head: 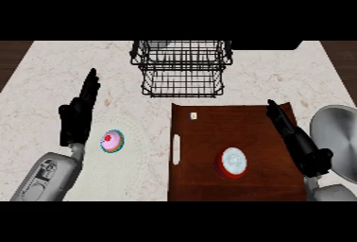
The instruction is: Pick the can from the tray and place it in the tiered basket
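Nearest the view, the can (233,162) stood upright on the brown tray (209,184), just to the left of the right hand (301,146), whose straight fingers held nothing. It looked rigid, light and smooth-sided, likely to slip, so a grasp round its side wall below the pale lid seemed best. Beyond the hand's fingertips stood the tiered basket (182,68); well left, the left hand (77,116) rested open beside a cupcake (112,141).
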Controlling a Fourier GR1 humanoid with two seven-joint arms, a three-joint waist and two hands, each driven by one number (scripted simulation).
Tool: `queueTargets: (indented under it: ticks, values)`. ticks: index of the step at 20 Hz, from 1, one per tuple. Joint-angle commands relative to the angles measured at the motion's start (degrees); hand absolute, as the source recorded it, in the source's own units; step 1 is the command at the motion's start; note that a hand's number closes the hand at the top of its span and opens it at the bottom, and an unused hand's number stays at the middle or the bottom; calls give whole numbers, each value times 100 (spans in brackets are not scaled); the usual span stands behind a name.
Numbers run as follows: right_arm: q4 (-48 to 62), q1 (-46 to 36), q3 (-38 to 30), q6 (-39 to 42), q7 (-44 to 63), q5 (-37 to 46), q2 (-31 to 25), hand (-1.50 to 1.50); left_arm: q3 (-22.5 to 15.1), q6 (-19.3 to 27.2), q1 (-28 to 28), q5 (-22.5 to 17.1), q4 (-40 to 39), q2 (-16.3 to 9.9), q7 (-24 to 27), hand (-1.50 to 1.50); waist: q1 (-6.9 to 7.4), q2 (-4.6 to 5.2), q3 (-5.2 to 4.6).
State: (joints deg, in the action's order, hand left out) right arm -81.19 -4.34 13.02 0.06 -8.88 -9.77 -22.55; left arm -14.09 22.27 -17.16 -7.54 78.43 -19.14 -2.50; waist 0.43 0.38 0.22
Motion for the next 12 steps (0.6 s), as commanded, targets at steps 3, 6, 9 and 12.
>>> queueTargets:
  ticks: [3,6,9,12]
  values:
    - [-915,-136,-592,-883,28,226,-7,150,8,7,995,-43,-38,102,213,0,-48,-84,-34]
    - [-1505,-468,-1259,-1455,-37,442,-355,150,20,-19,1526,-128,-270,45,123,0,-85,-119,-42]
    - [-822,257,-2161,-3166,795,213,500,-150,112,24,1621,-295,-311,167,54,0,-402,-135,-37]
    - [-1832,732,-2064,-3716,390,298,1078,-150,-78,17,1801,-267,-122,346,85,0,-271,-117,-30]
